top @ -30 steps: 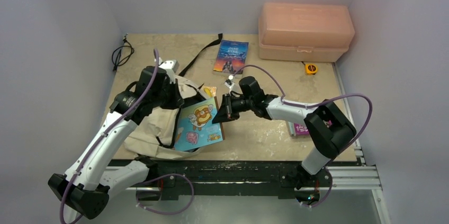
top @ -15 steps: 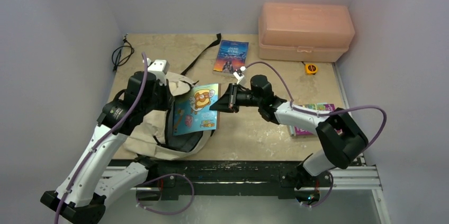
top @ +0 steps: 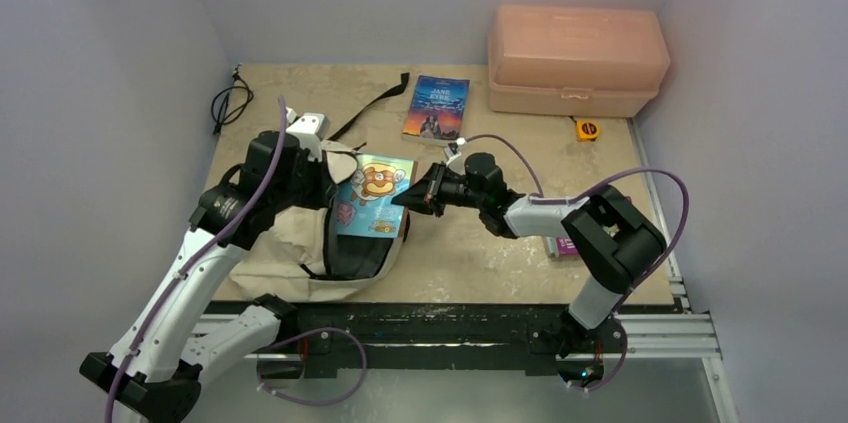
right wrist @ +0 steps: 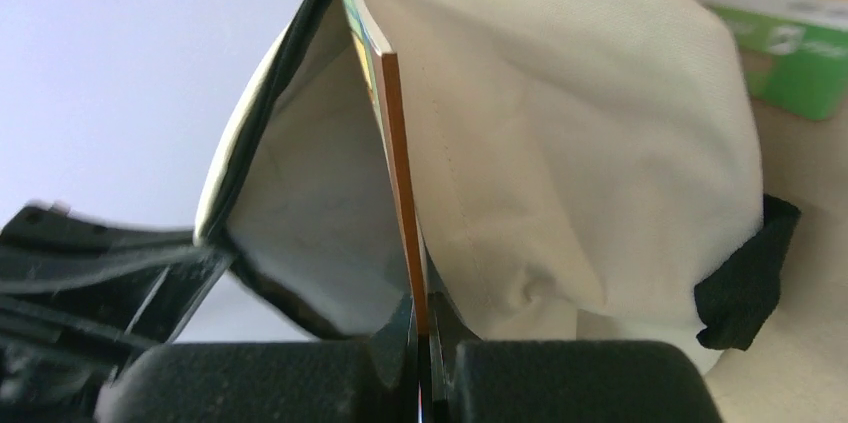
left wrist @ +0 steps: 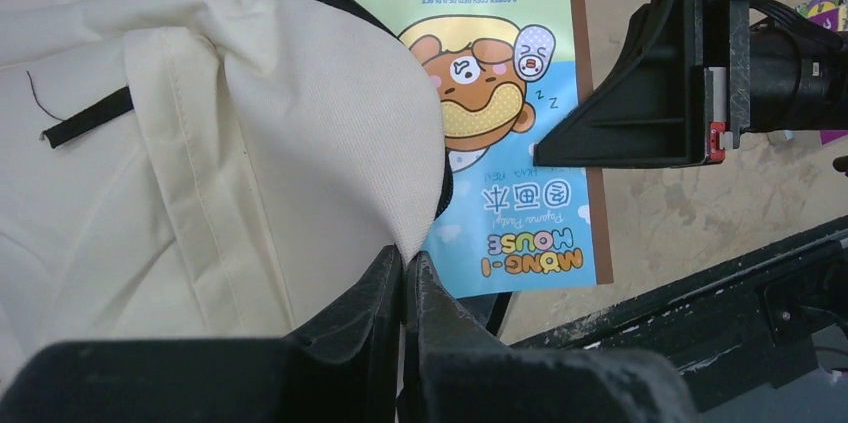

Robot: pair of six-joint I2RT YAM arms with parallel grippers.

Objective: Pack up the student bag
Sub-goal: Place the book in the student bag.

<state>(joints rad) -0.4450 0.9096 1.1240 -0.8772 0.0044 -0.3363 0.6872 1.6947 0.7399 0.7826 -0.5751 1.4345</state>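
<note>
Top external: book (top: pixel 375 198) partly inside student bag (top: pixel 288 238).

matt cream cloth student bag (left wrist: pixel 200 143), glossy paper book (left wrist: pixel 510 163)

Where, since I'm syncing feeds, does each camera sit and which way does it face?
Top external: above and behind the robot, looking down at the table; left arm and right arm show whole.
Left wrist: on the left arm, looking down over the student bag to the picture book; the left hand pinches bag fabric.
Right wrist: on the right arm, looking along the book's edge into the bag's mouth; the right hand grips the book.
Shared: all three show bag and book; the left wrist view also shows the right hand.
</note>
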